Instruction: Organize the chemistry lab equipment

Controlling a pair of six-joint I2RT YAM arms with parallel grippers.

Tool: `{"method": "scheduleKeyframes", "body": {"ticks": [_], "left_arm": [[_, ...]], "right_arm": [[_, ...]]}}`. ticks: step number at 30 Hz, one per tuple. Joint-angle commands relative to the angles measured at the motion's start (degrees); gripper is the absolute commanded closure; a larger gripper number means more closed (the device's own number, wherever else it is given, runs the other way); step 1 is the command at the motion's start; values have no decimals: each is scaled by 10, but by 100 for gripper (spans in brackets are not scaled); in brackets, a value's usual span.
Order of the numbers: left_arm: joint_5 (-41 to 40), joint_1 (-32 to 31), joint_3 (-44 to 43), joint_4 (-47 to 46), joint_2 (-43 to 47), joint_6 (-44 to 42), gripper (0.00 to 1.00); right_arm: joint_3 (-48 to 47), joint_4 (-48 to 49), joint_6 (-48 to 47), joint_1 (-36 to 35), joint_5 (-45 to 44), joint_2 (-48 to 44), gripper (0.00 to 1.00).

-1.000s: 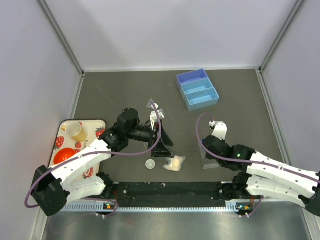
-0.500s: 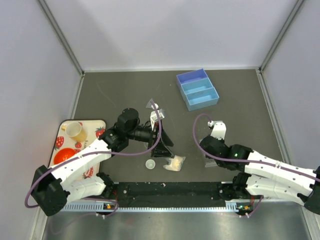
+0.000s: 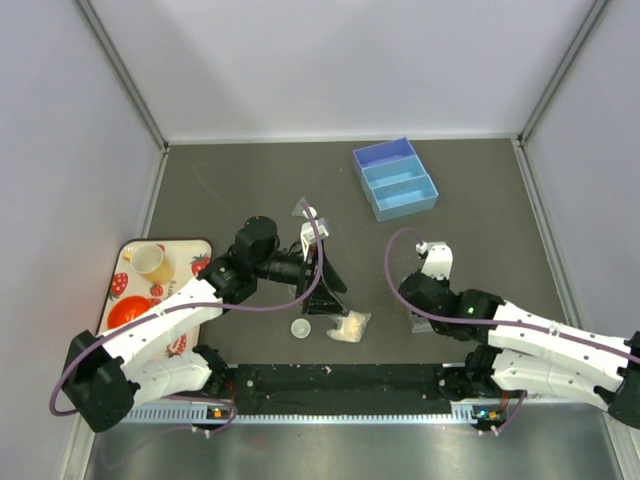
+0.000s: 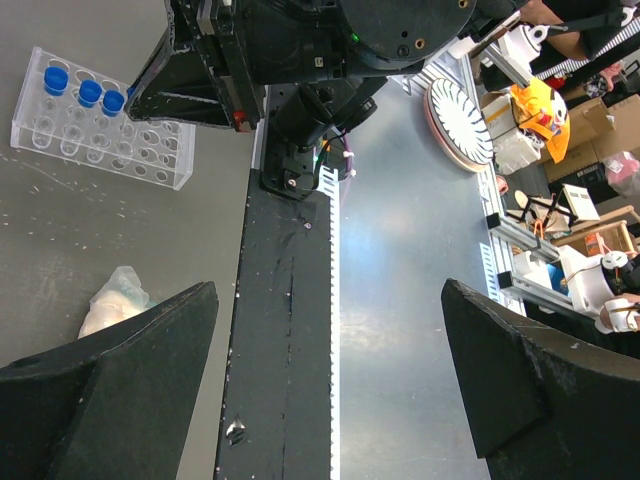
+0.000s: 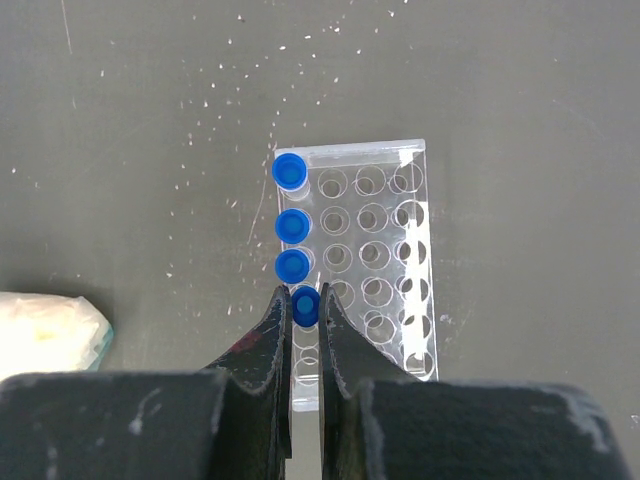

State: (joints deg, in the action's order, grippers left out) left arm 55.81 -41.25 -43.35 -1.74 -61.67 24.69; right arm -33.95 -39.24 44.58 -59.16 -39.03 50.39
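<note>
Dark grey tabletop (image 3: 230,190), flecked with pale specks, lay between plain white walls, and your clear tube rack (image 5: 372,262) sat on it in front of the right arm. Three blue-capped tubes (image 5: 292,226) stood in the rack's left-hand column as your right wrist camera saw it, one behind the other. The other holes showed only as clear rings. Toward the far right of the table sat a blue three-compartment tray (image 3: 398,180), well apart from everything else. At the left edge, a strawberry-print tray (image 3: 192,262) carried a yellow cup (image 3: 150,260) and an orange bowl (image 3: 127,313). Near the middle you had a tiny clear flask (image 3: 303,208), and nearer the arm bases a small white round dish (image 3: 300,327) just beside a pale yellowish packet (image 3: 348,326). From overhead, the right arm covered most of the rack. Your right gripper (image 5: 304,300) was pinched together on the blue cap of a fourth tube (image 5: 305,308), held in line just below the other three and slightly right of their column. Whether that tube was seated in a hole could not be told. Your left gripper (image 4: 330,300) hung between the flask and the dish, its jaws spread wide with nothing between them.
</note>
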Motion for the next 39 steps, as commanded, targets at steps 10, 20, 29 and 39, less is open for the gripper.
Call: {"method": "scheduleKeyframes", "body": {"ticks": [10,20,29,39], "left_arm": [[-3,-1,-20,-11,-2,-11,1],[-1,-1,-20,-12,-2,-12,1],[-2,-1,-20,-11,-4,-13,1],[-3,-1,-24,-9,-7,-11,1]], "right_arm": [[15,21,-4,-8,-10,13,100],[14,23,-5,-12,-11,15,90],[7,24,-13,-13,-4,16,65],[-67,-44,-54,-14,43,16,54]]}}
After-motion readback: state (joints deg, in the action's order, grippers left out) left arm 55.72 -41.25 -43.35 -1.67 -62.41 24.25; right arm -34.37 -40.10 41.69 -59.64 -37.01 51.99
